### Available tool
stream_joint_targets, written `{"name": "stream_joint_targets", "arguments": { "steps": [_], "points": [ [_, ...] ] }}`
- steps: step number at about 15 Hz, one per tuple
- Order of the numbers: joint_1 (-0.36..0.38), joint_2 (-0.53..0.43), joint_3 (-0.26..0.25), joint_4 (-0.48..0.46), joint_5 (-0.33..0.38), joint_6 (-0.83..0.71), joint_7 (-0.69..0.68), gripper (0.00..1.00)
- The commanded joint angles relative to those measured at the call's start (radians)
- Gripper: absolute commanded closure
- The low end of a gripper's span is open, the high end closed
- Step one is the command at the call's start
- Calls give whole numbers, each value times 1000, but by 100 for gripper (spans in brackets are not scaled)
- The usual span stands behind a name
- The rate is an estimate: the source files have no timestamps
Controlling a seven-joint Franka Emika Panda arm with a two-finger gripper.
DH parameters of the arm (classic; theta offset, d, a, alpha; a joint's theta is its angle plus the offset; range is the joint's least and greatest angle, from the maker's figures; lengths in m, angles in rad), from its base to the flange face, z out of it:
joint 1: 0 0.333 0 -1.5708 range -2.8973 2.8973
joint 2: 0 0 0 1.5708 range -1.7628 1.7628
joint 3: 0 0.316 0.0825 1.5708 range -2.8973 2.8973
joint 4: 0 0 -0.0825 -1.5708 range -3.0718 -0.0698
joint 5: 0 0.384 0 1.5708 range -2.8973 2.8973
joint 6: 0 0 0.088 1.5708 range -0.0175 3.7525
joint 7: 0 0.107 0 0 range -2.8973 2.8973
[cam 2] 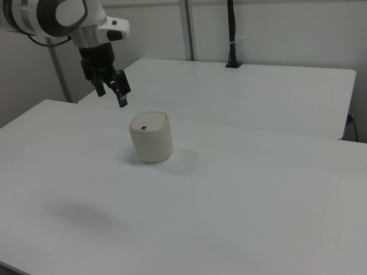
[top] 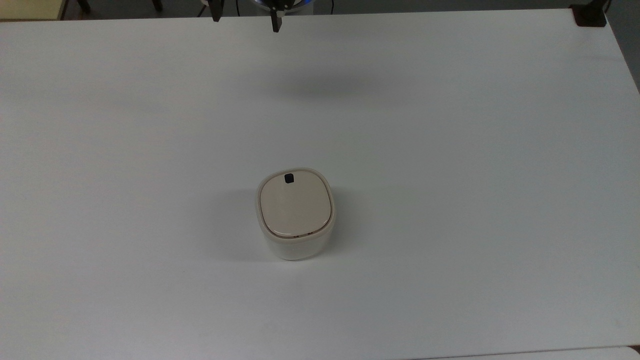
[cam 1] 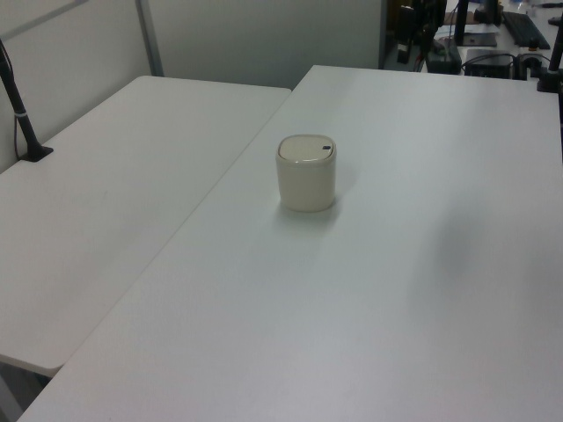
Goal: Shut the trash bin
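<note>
The trash bin (top: 295, 215) has its lid (top: 295, 206) flat; closing appears complete. The claw (cam 2: 113, 94), spread and empty, hangs well apart from it.

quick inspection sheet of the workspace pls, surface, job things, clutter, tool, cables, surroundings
surface: white table, bare apart from the bin.
job's things: trash bin upright near the table's middle; its beige lid lies flat and shut, black button toward the top view's top.
clutter: nothing seen.
grippers: tool open, empty, raised in the air, apart from the bin; fingertips at the top view's top edge.
cables: nothing seen on the table.
surroundings: second white table alongside; black post standing on it; desk with equipment beyond the far edge in the left view.
</note>
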Motion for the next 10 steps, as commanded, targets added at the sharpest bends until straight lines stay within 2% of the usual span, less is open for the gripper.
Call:
{"name": "stream_joint_targets", "arguments": {
  "steps": [1, 10],
  "points": [
    [0, -17, -19, -16, 11, 1, -175, 0],
    [10, -12, -20, -7, 10, -5, -182, 0]
  ]
}}
